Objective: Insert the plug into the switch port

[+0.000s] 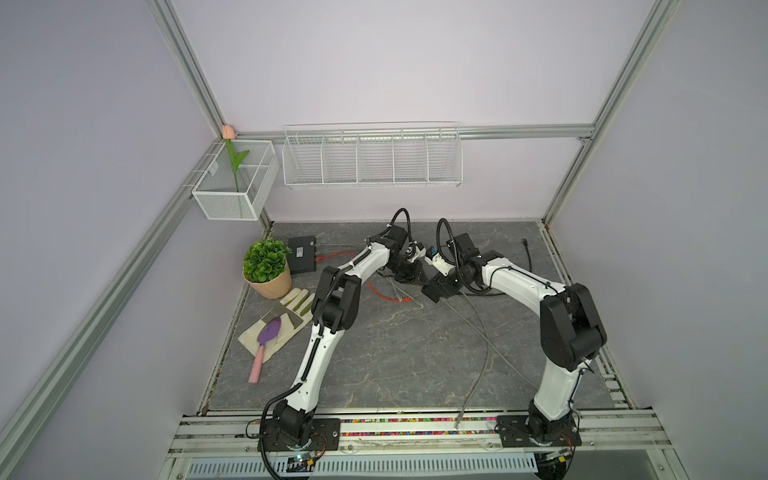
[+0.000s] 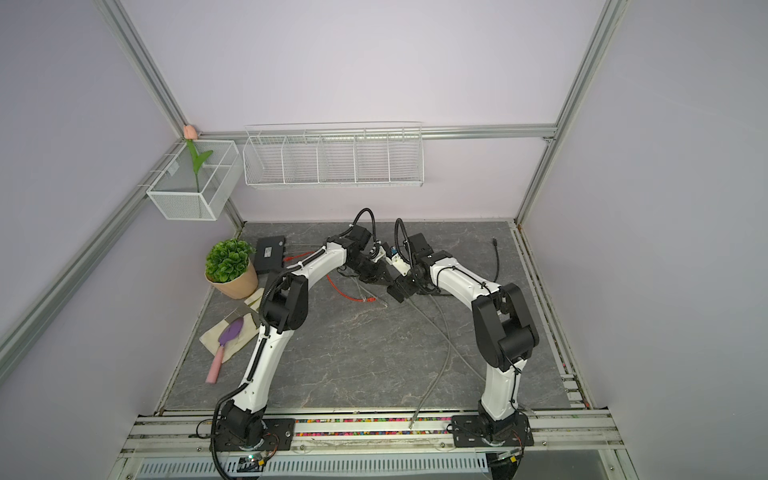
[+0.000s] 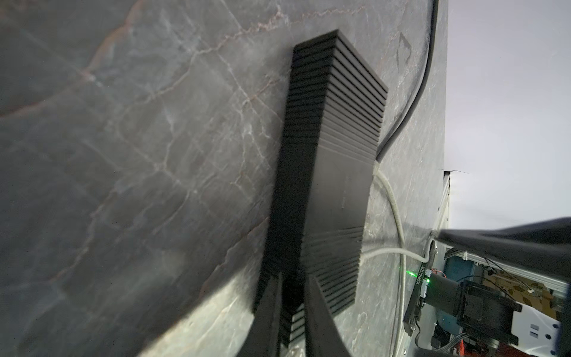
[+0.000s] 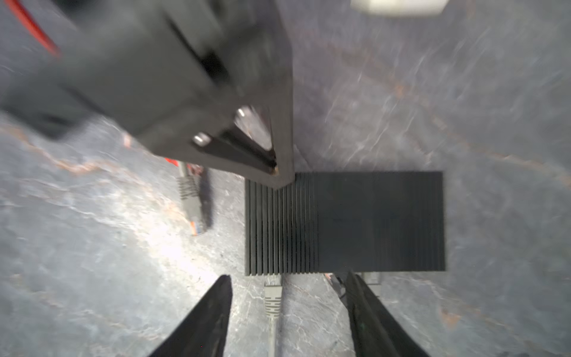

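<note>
The switch (image 4: 346,222) is a black ribbed box lying flat on the grey stone table. A grey plug (image 4: 273,290) sits in a port on its near side, and its grey cable runs back between my right fingers. My right gripper (image 4: 289,276) is open, its jaws well apart on either side of the plug and touching nothing. My left gripper (image 3: 293,278) is shut, its tips resting on the switch's (image 3: 333,170) ribbed end. In both top views the two grippers (image 1: 409,276) (image 1: 436,291) meet at the table's back middle and largely hide the switch.
A loose orange cable with a grey plug (image 4: 191,204) lies beside the switch. Grey cables (image 1: 486,345) trail to the front edge. A black cable (image 1: 528,253) lies at the back right. A second black box (image 1: 302,253), a potted plant (image 1: 268,266) and a glove with a trowel (image 1: 274,328) stand on the left.
</note>
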Controlling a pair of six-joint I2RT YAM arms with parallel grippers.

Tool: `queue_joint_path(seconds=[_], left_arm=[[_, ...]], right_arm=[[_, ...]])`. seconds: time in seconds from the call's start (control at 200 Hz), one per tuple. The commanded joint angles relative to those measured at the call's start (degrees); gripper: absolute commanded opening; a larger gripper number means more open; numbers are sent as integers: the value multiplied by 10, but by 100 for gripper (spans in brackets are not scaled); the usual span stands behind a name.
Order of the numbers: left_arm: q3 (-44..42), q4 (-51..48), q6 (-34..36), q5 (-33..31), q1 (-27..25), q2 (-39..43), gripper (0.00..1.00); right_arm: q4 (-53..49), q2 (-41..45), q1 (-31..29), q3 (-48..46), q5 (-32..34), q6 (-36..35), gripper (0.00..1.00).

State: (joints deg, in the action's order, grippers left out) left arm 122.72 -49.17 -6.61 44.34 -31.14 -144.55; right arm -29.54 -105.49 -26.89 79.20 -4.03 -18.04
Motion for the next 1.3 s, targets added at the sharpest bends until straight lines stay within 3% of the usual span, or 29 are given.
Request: queue_joint_path(seconds=[0.0, 0.14, 0.415, 0.52, 1.04, 1.295], left_arm=[[-15, -61, 4, -41, -5, -17, 15], [-18, -59, 2, -44, -5, -15, 15], [-16, -57, 2, -47, -6, -13, 15], [-17, -62, 3, -49, -5, -12, 15], [-31, -54, 1, -49, -6, -7, 15], [-37, -51, 0, -48, -6, -6, 15]], right_arm=[[-27, 13, -3, 2, -10, -15, 58], [-40, 25, -1, -23, -14, -7, 43], [-57, -6, -1, -39, -26, 0, 40], [-51, -14, -1, -47, -31, 4, 34], [-46, -51, 1, -56, 9, 12, 33], [-51, -68, 6, -45, 7, 15, 19]])
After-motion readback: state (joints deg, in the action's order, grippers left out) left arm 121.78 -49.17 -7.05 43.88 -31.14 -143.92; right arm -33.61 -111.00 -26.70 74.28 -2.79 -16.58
